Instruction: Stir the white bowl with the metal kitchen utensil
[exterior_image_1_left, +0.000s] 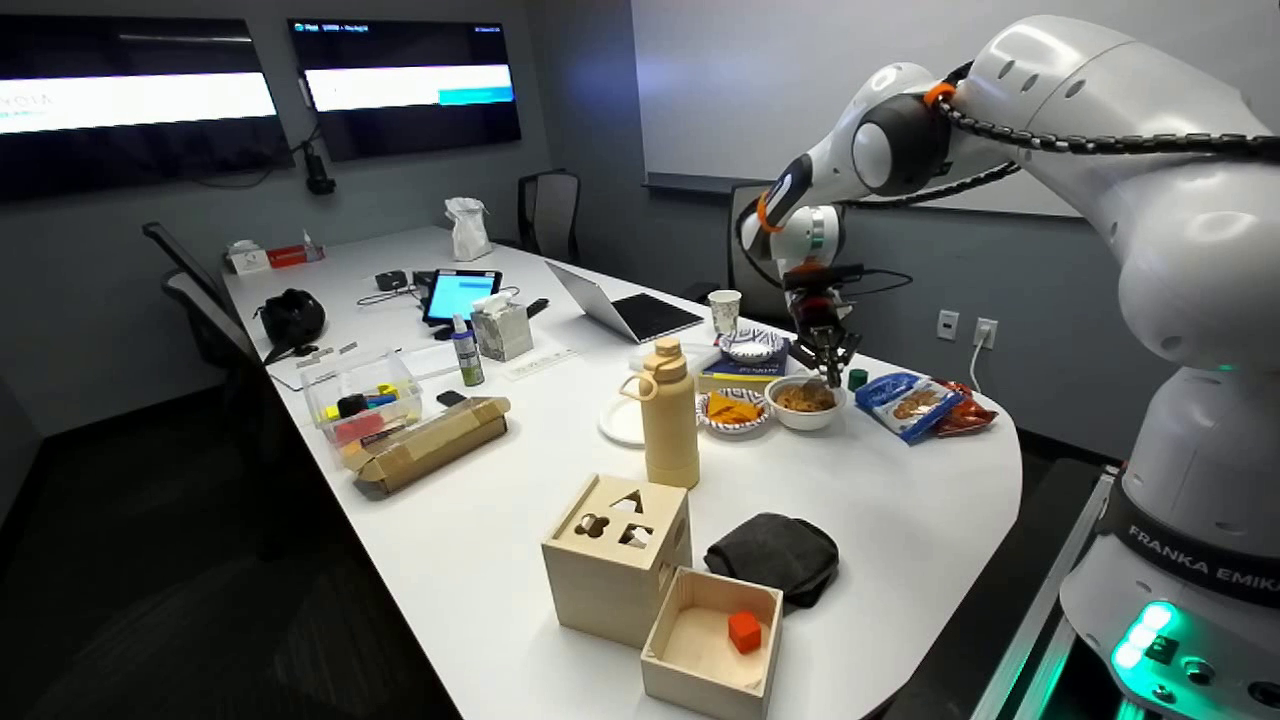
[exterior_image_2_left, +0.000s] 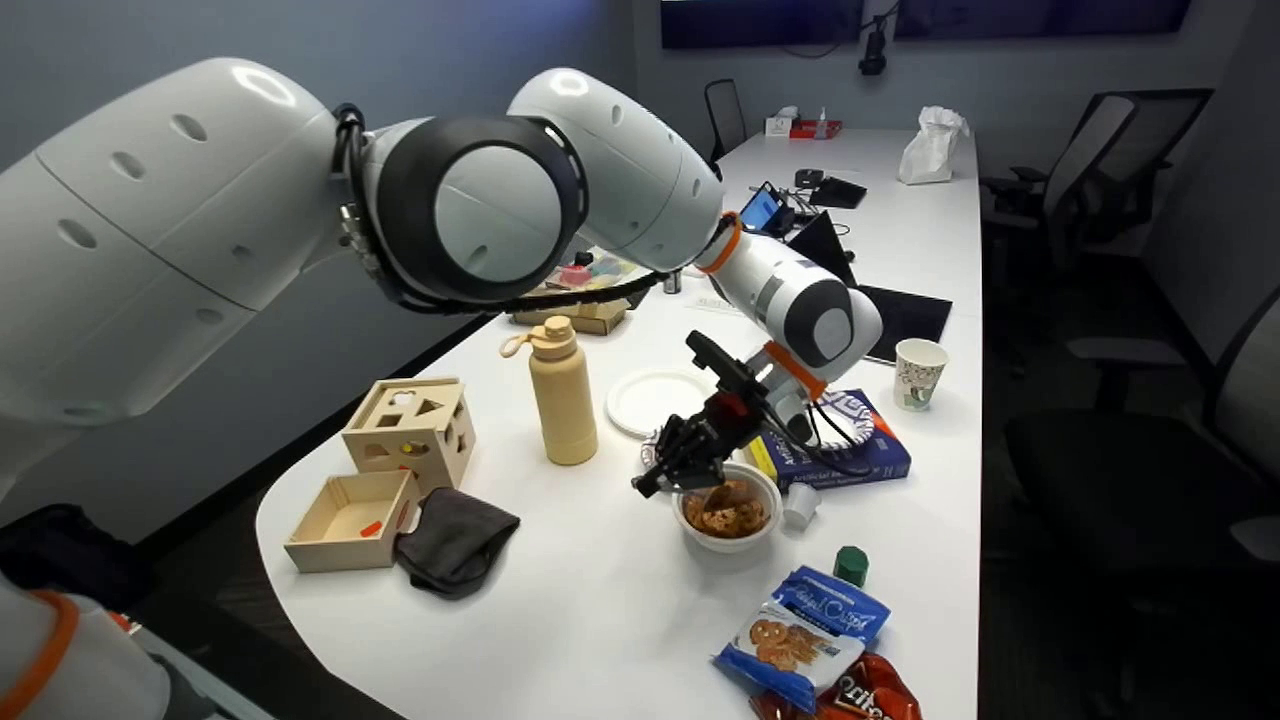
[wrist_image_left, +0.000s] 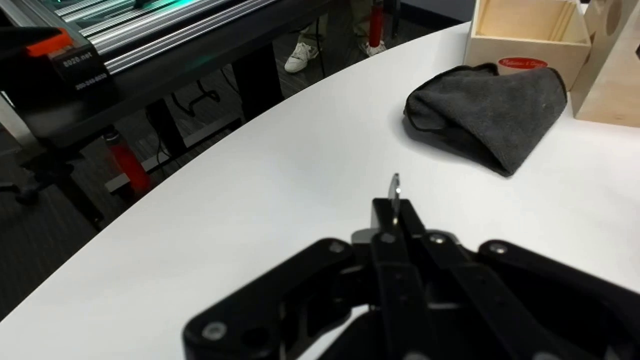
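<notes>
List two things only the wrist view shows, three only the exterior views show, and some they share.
Only the wrist view: white sneakers and a red oval label on the wooden tray.
Only the exterior views: the white bowl, the tan water bottle and the red Doritos bag.
Shared: that tray, the dark gray cloth, the white table and the gripper, closed on the metal utensil, plainest in the wrist view.

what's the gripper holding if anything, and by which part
The metal kitchen utensil, apparently by its handle: in the wrist view a thin bit pokes past the gripper, and its lower end reaches into the white bowl.
</notes>
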